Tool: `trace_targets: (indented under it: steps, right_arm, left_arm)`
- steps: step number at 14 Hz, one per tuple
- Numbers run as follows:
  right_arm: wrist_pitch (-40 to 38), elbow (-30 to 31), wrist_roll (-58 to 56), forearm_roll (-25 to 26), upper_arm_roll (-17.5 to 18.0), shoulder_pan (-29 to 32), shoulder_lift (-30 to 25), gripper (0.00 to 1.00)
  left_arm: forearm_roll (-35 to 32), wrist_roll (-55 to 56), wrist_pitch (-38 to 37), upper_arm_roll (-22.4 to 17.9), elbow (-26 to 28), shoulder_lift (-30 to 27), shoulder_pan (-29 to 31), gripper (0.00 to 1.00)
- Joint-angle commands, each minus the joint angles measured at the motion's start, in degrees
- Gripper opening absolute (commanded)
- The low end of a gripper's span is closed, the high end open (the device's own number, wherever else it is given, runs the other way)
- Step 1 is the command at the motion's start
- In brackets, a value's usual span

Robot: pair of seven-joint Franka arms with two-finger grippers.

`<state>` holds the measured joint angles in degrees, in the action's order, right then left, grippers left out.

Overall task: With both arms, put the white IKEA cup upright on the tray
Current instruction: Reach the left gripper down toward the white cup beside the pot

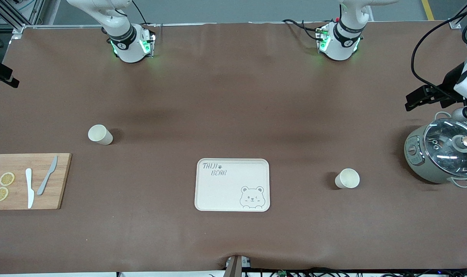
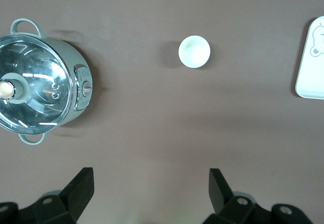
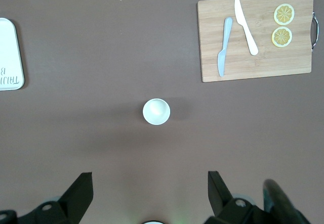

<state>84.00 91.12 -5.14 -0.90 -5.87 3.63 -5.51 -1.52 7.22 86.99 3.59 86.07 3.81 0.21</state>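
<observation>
Two white cups stand upright, mouths up, on the brown table. One cup [image 1: 347, 178] [image 2: 194, 51] stands toward the left arm's end, the other cup [image 1: 100, 134] [image 3: 156, 111] toward the right arm's end. The cream tray [image 1: 232, 184] with the bear drawing lies between them, nearer the front camera; its edge shows in both wrist views [image 2: 311, 59] [image 3: 10, 54]. My left gripper [image 2: 152, 176] hangs open and empty high over bare table, apart from its cup. My right gripper [image 3: 150, 178] hangs the same way, open and empty, apart from the other cup.
A wooden cutting board [image 1: 60, 181] [image 3: 255, 57] with two knives and two lemon slices lies at the right arm's end. A grey-green pot with a glass lid [image 1: 443, 154] [image 2: 38, 82] stands at the left arm's end. The arm bases [image 1: 129, 42] [image 1: 339, 40] stand farthest from the front camera.
</observation>
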Motion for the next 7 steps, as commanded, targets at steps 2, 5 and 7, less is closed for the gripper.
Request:
trace_targets:
  steps: [2,5,7]
  right_arm:
    - [-0.50,-0.51,-0.13,-0.50,0.60,1.03,0.23,1.00]
    - [-0.50,-0.51,-0.22,-0.59,0.60,1.12,0.23,1.00]
    - [-0.59,-0.42,-0.13,-0.59,0.60,1.20,0.23,1.00]
  left_arm:
    - [0.11,0.25,3.09,0.28,-0.20,3.30,0.14,1.00]
    - [0.11,1.56,5.38,0.28,0.15,5.68,0.05,1.00]
    - [0.11,2.54,6.35,0.36,0.58,8.13,0.14,1.00]
